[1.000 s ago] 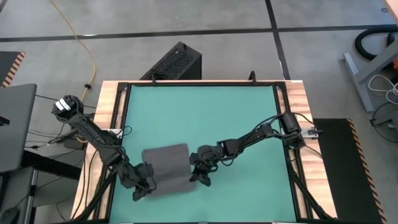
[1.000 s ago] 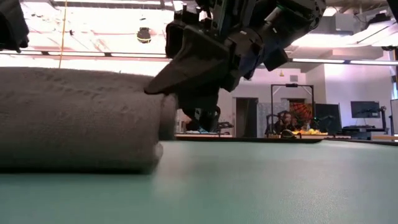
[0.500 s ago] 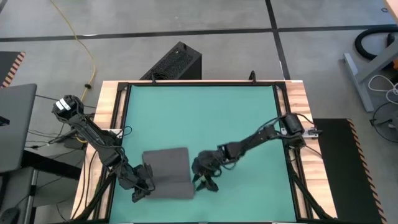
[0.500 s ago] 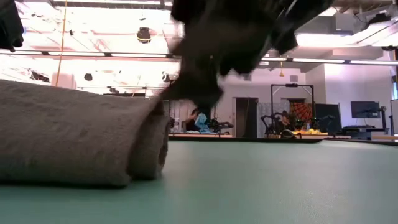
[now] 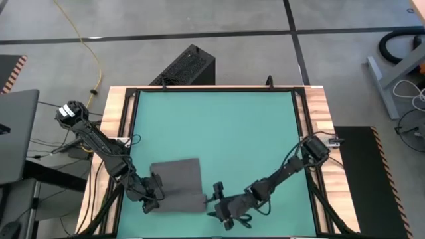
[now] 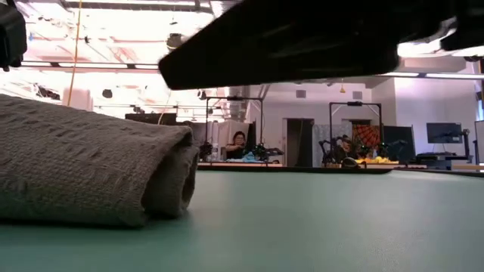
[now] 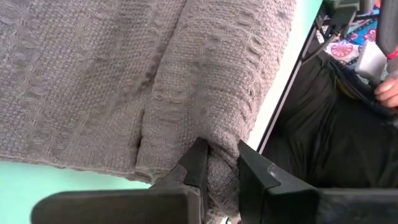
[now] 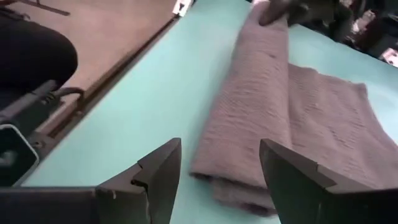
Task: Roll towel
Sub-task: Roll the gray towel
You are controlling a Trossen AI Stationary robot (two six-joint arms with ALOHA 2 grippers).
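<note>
The dark grey towel [image 5: 176, 182] lies on the green mat near the table's front left. Its near part is rolled into a thick roll [image 6: 91, 174], and the rest lies flat toward the far edge. My left gripper [image 5: 151, 200] is shut on the roll's left end. My right gripper [image 5: 220, 204] stands open just right of the roll's right end, low over the mat, touching nothing. In the right wrist view the roll [image 8: 258, 118] lies ahead of the spread fingers. In the low view the right arm [image 6: 302, 41] crosses the top as a dark bar. My left gripper pinches the left end of the towel's roll [image 7: 219, 146] between its two fingers [image 7: 198, 167]. Several layers of cloth bunch in the gap. The fingers come from the table's left, along the roll. The roll lies on the mat.
Bare green mat [image 5: 219, 126] stretches to the far edge and to the right. The black frame [image 5: 119, 119] borders the mat. A black box [image 5: 186, 66] stands on the floor beyond the far edge. A person's hand [image 7: 388, 90] shows off the table's near side.
My right gripper has opened, let go of the roll's right end and drawn back toward the table's near edge. The roll's right end has sagged and loosened a little on the mat. The left end stays pinched.
</note>
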